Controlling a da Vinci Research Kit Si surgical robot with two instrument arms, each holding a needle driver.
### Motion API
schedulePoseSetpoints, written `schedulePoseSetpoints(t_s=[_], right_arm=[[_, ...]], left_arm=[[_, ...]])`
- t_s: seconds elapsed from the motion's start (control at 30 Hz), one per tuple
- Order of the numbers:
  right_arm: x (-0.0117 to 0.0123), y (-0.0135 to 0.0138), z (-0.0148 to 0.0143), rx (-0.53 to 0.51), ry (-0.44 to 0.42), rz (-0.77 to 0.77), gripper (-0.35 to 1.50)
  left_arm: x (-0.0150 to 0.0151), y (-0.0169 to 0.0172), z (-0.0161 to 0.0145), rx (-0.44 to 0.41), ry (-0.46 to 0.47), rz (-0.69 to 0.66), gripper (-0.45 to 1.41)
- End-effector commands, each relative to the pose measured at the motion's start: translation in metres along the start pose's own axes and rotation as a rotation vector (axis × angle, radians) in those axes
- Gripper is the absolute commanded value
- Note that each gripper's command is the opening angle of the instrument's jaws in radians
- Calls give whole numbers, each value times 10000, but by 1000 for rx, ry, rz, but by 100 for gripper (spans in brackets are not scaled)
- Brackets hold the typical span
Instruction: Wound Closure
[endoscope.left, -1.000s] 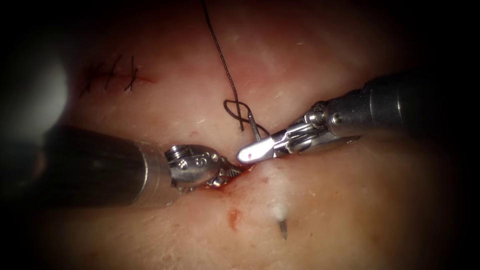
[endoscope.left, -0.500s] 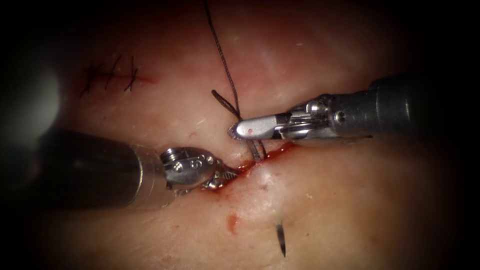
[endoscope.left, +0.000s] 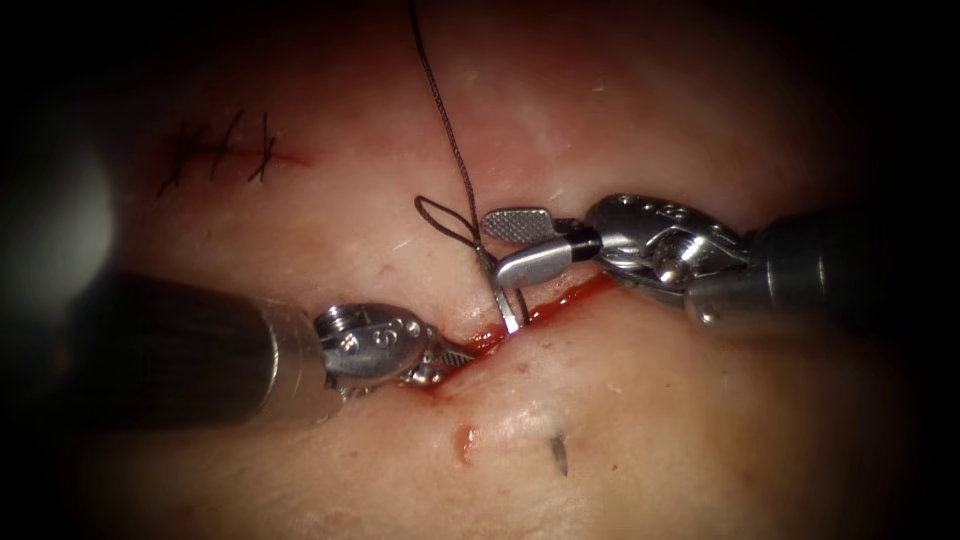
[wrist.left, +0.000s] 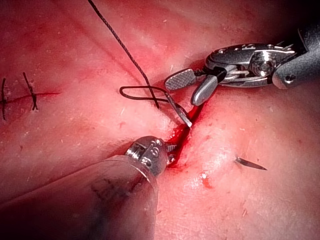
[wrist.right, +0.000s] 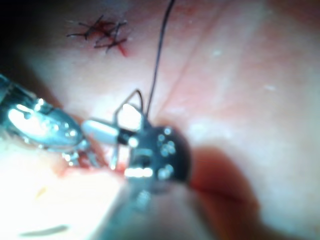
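Across the cut, the needle (endoscope.left: 508, 305) sits buried in the tissue (endoscope.left: 640, 420).
Right tool (endoscope.left: 515, 242) fingers spread, empty, just above its tail; left tool (endoscope.left: 450, 355) fingers grip the cut's edge; tip (endoscope.left: 560, 455) pokes out below.

Needle (endoscope.left: 505, 300) in tissue (endoscope.left: 640, 420); right end effector (endoscope.left: 500, 247) open.

The endoscope looks down from above and in front; both wrist cameras sit close, sharing the red, glistening cut (endoscope.left: 560, 300) (wrist.left: 182, 135) (wrist.right: 107, 165).
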Motion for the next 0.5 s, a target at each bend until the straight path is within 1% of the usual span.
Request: schedulePoseSetpoints(t_s=[0.03, 0.1, 0.2, 0.23, 0.27, 0.3, 0.33, 0.43, 0.5], right_arm=[[-12, -2, 8, 2, -34, 5, 123], [-17, -2, 10, -13, -72, 2, 121], [-23, 0, 11, -33, -107, -2, 120], [-27, 4, 11, -53, -138, -5, 120], [-27, 4, 11, -53, -138, -5, 120], [-29, 8, 10, -80, -176, -8, 120], [-29, 8, 10, -80, -176, -8, 120], [-29, 12, 9, -118, -229, -8, 118], [-27, 13, 10, -131, -249, 1, 116]], left_arm=[[-6, 7, 10, -2, 1, -4, 47], [-7, 11, 10, -1, 2, -5, 47], [-8, 16, 11, 2, 3, -1, 47], [-9, 18, 12, 4, 4, -2, 47], [-9, 18, 12, 4, 4, -2, 47], [-10, 19, 13, 6, 4, -2, 47], [-10, 19, 13, 6, 4, -2, 47], [-10, 19, 14, 7, 4, -1, 47], [-10, 20, 14, 7, 4, -1, 47]])
